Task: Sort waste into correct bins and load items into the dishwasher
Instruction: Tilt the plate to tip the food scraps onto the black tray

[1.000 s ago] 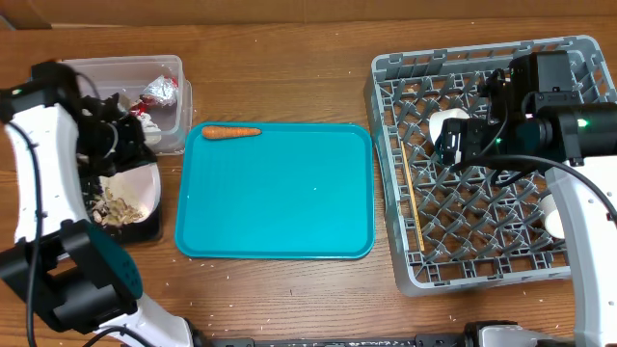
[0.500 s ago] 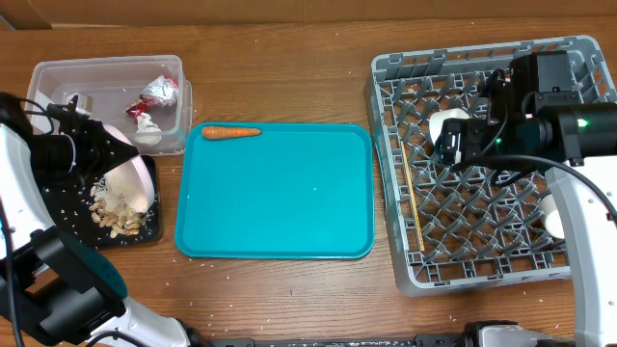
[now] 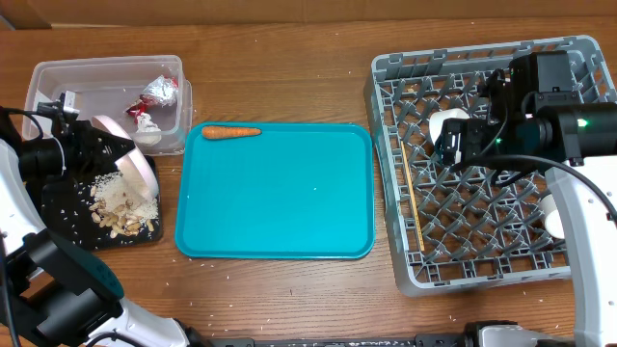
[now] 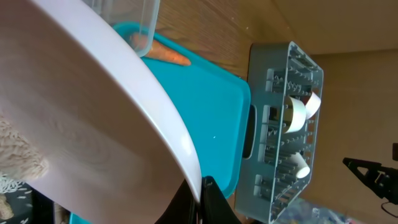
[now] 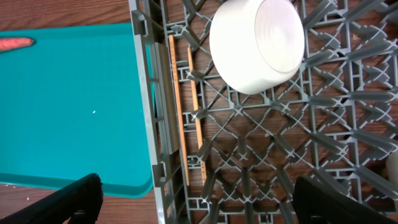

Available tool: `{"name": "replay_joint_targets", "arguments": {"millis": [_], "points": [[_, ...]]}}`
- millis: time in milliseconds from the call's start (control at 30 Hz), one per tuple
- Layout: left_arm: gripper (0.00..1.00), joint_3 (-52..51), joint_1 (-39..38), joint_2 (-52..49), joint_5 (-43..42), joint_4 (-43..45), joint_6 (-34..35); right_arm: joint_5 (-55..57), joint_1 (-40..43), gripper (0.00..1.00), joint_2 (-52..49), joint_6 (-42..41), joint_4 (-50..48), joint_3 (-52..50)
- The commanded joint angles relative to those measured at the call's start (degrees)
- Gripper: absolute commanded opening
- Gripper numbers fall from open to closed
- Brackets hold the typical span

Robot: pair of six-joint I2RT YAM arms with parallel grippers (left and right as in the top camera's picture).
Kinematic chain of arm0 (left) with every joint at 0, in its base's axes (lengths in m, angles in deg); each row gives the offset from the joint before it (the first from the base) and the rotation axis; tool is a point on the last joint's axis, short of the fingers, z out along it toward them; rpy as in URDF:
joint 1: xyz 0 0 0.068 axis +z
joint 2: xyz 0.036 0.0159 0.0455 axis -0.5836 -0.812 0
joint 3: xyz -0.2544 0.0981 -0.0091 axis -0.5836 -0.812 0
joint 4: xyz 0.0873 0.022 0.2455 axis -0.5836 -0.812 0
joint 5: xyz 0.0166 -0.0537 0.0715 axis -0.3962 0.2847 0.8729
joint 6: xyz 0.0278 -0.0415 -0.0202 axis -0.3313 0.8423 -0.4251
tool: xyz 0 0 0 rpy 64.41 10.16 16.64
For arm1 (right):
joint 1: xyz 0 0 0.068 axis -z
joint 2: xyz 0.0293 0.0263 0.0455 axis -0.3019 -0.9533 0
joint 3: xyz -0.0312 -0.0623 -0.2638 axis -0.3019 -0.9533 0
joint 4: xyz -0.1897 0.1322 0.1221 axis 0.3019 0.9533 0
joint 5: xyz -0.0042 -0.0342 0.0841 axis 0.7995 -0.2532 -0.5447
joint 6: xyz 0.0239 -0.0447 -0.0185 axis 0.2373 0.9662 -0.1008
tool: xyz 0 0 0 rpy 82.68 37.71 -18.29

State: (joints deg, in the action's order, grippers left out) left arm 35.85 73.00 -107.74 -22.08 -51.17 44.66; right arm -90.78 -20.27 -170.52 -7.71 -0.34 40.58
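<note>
My left gripper [image 4: 201,198] is clamped on the rim of a white bowl [image 3: 138,172], tilted over the black tray [image 3: 58,220] at the table's left edge, where food scraps [image 3: 120,207] lie. Behind it, the clear tub [image 3: 96,77] holds the foil ball [image 3: 161,91] and red wrapper [image 3: 145,122]. The carrot [image 3: 230,132] lies at the teal tray's [image 3: 280,202] back-left corner. My right gripper [image 5: 198,196] hangs wide open and empty over the dish rack [image 3: 482,241], above the chopsticks [image 5: 177,106] and a second bowl [image 5: 257,43].

Right claw [image 5: 196,191] hangs over the grey dish rack [image 5: 280,143], jaws wide apart. White bowl [image 5: 258,43] sits ahead of it, slightly right. Chopsticks [image 5: 180,124] lie in the rack ahead, towards the left finger. Teal tray [image 5: 68,106] further left, carrot [image 5: 13,43] at its far edge.
</note>
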Motion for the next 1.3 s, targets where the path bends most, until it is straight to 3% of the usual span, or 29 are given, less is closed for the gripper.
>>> {"name": "replay_joint_targets", "arguments": {"millis": [0,767,933,1033,1167,1267], "points": [[0.04,0.87,0.61,1.07,-2.38,-0.33,-2.51,-0.09,0.2,1.0,-0.07,0.2,-0.33,-0.26],[0.04,0.87,0.68,1.07,-2.38,-0.33,-2.47,0.07,0.2,1.0,-0.07,0.2,-0.28,-0.26],[0.04,0.87,3.08,1.07,-2.49,-3.8,-1.68,0.09,0.2,1.0,-0.07,0.2,0.09,-0.26],[0.04,0.87,5.6,0.96,-2.86,-2.47,4.02,0.07,0.2,1.0,-0.07,0.2,0.07,-0.26],[0.04,0.87,7.23,0.98,-4.46,-3.45,-1.01,0.04,0.2,1.0,-0.07,0.15,-0.09,-0.26],[0.04,0.87,7.26,0.83,-6.45,-3.34,-0.55,0.07,0.2,1.0,-0.07,0.0,-0.07,-0.26]]}}
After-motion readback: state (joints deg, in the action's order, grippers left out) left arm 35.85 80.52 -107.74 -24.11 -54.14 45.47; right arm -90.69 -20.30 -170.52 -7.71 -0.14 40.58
